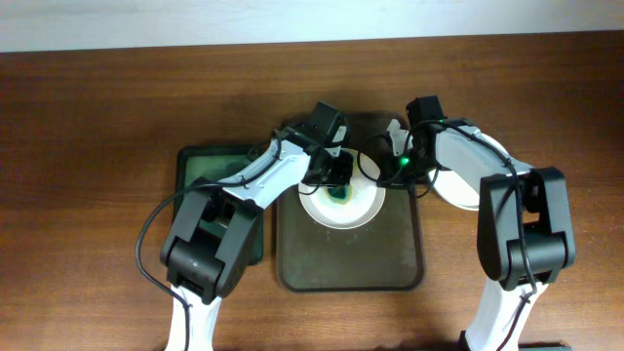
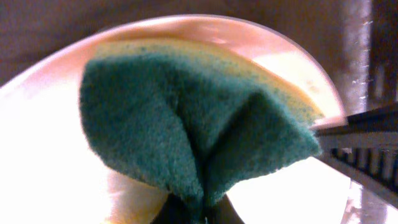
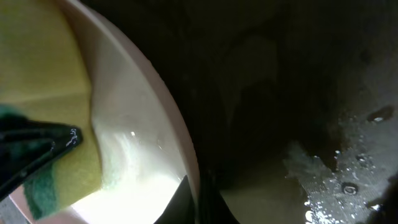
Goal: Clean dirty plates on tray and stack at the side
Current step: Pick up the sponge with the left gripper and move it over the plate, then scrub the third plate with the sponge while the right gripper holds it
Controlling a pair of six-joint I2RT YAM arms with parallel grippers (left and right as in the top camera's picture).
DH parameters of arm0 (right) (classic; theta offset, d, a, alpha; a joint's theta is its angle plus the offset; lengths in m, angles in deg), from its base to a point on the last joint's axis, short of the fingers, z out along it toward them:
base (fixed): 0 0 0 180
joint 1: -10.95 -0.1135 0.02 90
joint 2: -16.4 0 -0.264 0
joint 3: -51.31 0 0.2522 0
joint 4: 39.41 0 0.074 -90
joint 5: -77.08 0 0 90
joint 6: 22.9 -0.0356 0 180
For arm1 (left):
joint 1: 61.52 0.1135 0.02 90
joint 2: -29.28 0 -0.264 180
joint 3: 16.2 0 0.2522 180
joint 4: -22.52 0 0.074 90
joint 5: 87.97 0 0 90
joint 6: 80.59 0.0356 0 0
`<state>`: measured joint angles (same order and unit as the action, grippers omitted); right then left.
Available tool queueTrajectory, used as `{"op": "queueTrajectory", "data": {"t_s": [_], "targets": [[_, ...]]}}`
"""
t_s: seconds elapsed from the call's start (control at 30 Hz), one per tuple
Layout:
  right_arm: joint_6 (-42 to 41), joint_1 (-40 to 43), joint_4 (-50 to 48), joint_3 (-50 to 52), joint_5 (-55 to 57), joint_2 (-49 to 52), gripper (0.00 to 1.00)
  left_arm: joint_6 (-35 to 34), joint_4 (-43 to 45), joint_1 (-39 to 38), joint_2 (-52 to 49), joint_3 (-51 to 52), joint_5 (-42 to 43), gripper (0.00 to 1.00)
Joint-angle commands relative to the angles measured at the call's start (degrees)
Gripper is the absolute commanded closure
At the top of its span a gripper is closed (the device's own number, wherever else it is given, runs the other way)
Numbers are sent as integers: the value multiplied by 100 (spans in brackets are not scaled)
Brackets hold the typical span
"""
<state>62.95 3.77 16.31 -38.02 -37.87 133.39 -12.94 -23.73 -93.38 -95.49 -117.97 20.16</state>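
One dirty plate point(image 1: 341, 207) lies on the upper part of the large dark tray point(image 1: 351, 263), with the teal side of the held sponge at its centre. My left gripper point(image 1: 337, 174) is shut on a green-and-yellow sponge point(image 2: 186, 124) and presses it onto the plate point(image 2: 43, 155). My right gripper point(image 1: 383, 168) is shut on the plate's right rim point(image 3: 149, 130), one finger on each side of it. The sponge's yellow side point(image 3: 50, 74) shows in the right wrist view. White plate point(image 1: 485, 156) lies on the table to the right of the tray, partly hidden under my right arm.
A smaller dark green tray point(image 1: 210, 166) lies left of the large tray, partly under my left arm. Wet drops and foam point(image 3: 336, 180) lie on the large tray's floor. Wooden table surrounds both trays.
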Motion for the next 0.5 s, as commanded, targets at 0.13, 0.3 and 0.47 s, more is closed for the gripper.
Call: {"op": "queueTrajectory", "data": {"t_s": [0.13, 0.3, 0.47], "targets": [[26, -35, -20, -35, -11, 179, 96, -695, -68, -173, -603, -122, 544, 100], [-127, -28, -22, -35, 9, 179, 96, -85, -2658, 402, -603, -1543, -942, 100], [-127, -28, -24, -35, 9, 179, 96, -48, -2673, 415, -629, -1593, -1084, 100]]}}
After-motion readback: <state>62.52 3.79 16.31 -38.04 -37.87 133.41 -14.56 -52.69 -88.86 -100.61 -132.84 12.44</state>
